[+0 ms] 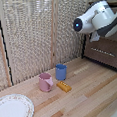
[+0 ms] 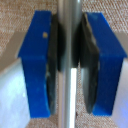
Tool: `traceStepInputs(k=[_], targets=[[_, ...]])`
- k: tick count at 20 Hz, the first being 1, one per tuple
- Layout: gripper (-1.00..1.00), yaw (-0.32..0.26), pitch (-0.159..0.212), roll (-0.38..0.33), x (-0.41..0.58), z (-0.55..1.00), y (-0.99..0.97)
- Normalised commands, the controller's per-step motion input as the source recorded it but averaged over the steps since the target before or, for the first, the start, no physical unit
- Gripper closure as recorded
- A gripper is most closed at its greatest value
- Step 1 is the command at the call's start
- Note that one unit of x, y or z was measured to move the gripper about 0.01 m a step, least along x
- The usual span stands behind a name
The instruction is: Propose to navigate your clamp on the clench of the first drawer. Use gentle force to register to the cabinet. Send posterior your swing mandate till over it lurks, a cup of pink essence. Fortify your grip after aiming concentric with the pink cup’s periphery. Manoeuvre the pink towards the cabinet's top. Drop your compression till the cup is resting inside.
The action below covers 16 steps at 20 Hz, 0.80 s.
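Two cups: pink cup (image 1: pixel 45 81), blue cup (image 1: pixel 61 71), one plate (image 1: pixel 14 109)

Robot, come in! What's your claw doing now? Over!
Gripper shut on the drawer handle. Pink cup waiting on the table, untouched. Blue cup and yellow block beside it.

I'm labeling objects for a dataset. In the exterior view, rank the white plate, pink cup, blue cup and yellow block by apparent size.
1. white plate
2. pink cup and blue cup, alike
3. yellow block
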Motion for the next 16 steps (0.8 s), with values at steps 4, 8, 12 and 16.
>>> traceStepInputs(k=[4,8,12,16], targets=[[1.00,-0.050,0.045,0.000,0.344,0.07,0.83],[1.00,-0.091,0.061,-0.008,0.473,0.02,0.42],[-1.00,-0.014,0.019,-0.010,0.222,-0.01,0.05],[-1.00,0.031,0.031,0.033,0.182,0.14,0.10]])
